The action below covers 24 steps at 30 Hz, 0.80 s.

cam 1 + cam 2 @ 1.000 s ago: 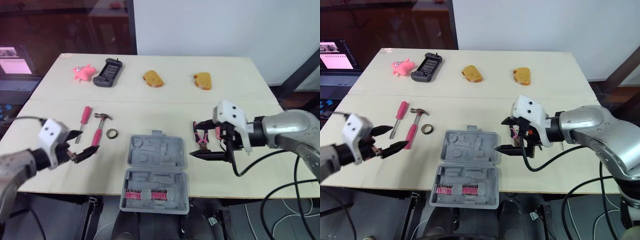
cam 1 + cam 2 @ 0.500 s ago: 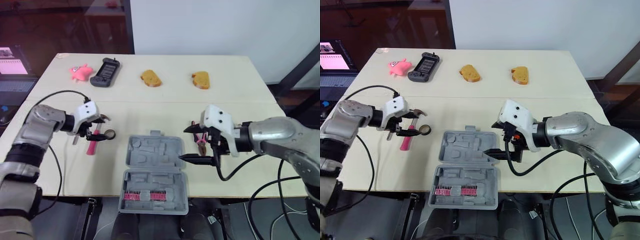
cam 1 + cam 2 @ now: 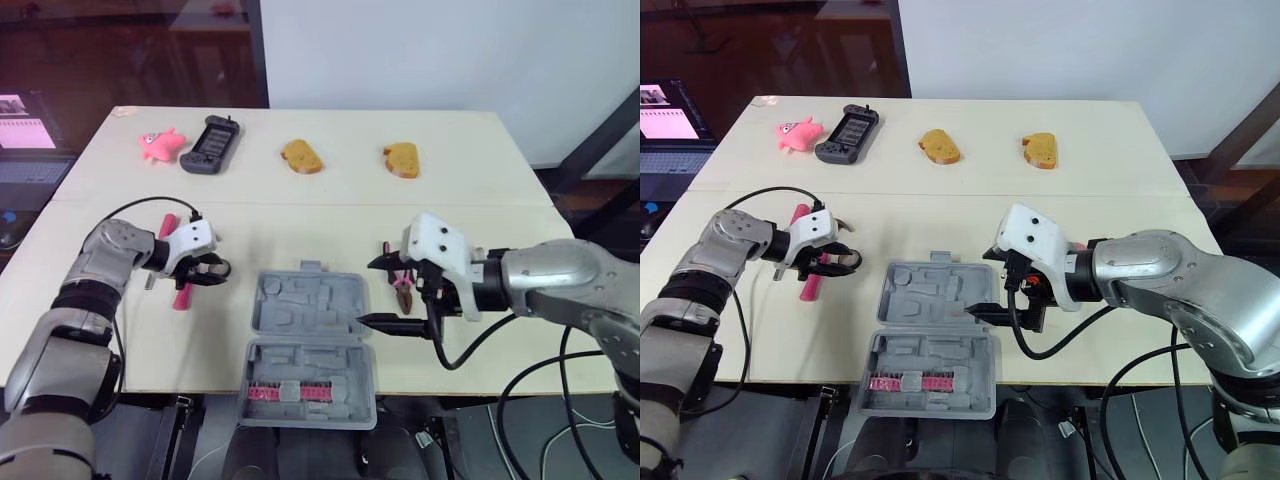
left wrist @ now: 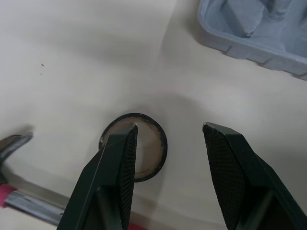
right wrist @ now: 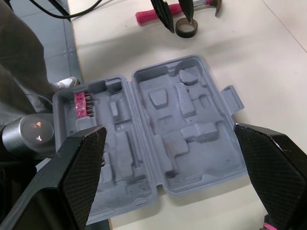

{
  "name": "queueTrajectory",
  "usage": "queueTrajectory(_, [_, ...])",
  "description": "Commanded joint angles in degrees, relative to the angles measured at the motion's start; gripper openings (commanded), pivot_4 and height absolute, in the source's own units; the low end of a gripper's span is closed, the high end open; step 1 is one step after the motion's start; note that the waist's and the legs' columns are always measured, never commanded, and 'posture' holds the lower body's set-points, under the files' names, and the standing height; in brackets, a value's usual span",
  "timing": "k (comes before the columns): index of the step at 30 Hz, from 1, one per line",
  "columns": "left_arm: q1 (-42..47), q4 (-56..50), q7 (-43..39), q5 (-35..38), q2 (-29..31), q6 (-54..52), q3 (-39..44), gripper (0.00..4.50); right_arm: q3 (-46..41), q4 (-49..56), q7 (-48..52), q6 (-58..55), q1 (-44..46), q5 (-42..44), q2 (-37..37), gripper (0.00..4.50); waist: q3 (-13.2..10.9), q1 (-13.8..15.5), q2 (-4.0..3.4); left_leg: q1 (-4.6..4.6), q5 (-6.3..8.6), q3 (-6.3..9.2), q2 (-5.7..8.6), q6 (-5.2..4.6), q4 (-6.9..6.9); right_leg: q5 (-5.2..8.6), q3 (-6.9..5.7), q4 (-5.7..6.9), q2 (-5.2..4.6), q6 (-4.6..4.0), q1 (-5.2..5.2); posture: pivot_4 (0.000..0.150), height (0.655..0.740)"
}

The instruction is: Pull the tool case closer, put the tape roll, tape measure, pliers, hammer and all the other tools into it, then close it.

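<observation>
pale wooden table (image 3: 300, 210) stood before a white wall. the tool case (image 3: 310, 345), grey moulded plastic, lay open flat at the table's front, between the two arms. both halves showed empty shaped recesses, the near half held a row of pink bits, and a latch tab stuck out from the far edge. its near half reached over the table's front edge.

the left gripper (image 4: 170, 128) hung low over the tape roll (image 4: 161, 143), a small black ring lying flat left of the case. its fingers were spread apart, one tip over the roll's opening, the other outside the rim. the pink-handled hammer (image 3: 182, 296) and screwdriver (image 3: 165, 222) lay just beside it.

the right gripper (image 3: 370, 292) hovered at the case's right edge, fingers wide apart and holding nothing. the pink-handled pliers (image 3: 403, 293) lay on the table just beyond it.
</observation>
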<state>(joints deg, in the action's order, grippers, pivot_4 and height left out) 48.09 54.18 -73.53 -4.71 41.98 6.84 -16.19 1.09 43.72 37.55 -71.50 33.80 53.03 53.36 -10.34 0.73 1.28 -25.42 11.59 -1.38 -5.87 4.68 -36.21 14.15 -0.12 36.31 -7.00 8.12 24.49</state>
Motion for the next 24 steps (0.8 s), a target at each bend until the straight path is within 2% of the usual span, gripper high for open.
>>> queueTrajectory(1, [2.0, 1.6, 0.7, -1.7, -0.2, 1.8, 0.5, 2.28, -2.4, 1.2, -0.5, 0.1, 0.2, 0.8, 1.2, 4.5, 0.0, 0.0, 0.0, 0.0, 0.0, 0.0, 0.0, 0.0, 0.0, 0.0, 0.0, 0.0, 0.0, 0.0, 0.0, 0.15, 0.7207])
queueTrajectory(8, [2.7, 6.2, 3.2, -4.6, -2.9, 3.6, 0.2, 2.28, -2.5, 0.9, -1.2, 0.2, 0.1, 0.6, 1.5, 4.5, 0.0, 0.1, 0.0, -0.01, 0.0, 0.0, 0.0, 0.0, -0.01, 0.0, 0.0, 0.01, 0.0, 0.0, 0.0, 0.15, 0.7207])
queueTrajectory(10, [3.0, 7.1, 3.4, -4.4, -4.0, 3.7, 0.7, 1.75, -2.3, 0.7, -1.4, 0.2, 0.2, 0.5, 1.5, 4.5, 0.0, 0.1, 0.0, 0.0, 0.0, 0.0, 0.0, 0.0, -0.01, 0.0, 0.0, 0.01, 0.0, 0.0, 0.0, 0.15, 0.7207])
queueTrajectory(14, [3.7, 7.8, 4.0, -5.3, -4.3, 4.1, 0.7, 0.03, -2.5, 0.0, -2.0, -0.3, 1.3, 0.9, 1.2, 4.5, 0.0, 0.1, 0.01, 0.0, 0.0, 0.0, 0.0, 0.0, -0.02, 0.0, 0.0, 0.01, 0.0, 0.0, -0.01, 0.15, 0.7207])
queueTrajectory(21, [5.2, 6.1, 1.2, -3.7, -2.7, 2.3, 2.3, 0.03, -2.6, -0.5, -2.2, -0.2, 1.4, 0.8, 1.2, 4.5, 0.0, 0.0, 0.01, 0.0, 0.0, 0.0, 0.0, 0.0, -0.01, 0.0, 0.0, 0.02, 0.0, 0.0, 0.0, 0.15, 0.7207])
queueTrajectory(24, [6.7, -0.2, -4.1, -1.4, -0.4, -1.9, 4.0, 0.03, -2.8, -0.6, -1.4, -0.2, 0.9, 0.9, 2.3, 4.5, 0.0, 0.0, 0.02, -0.01, 0.0, 0.01, 0.0, 0.0, -0.01, 0.0, 0.0, 0.02, 0.0, 0.0, 0.0, 0.15, 0.7207])
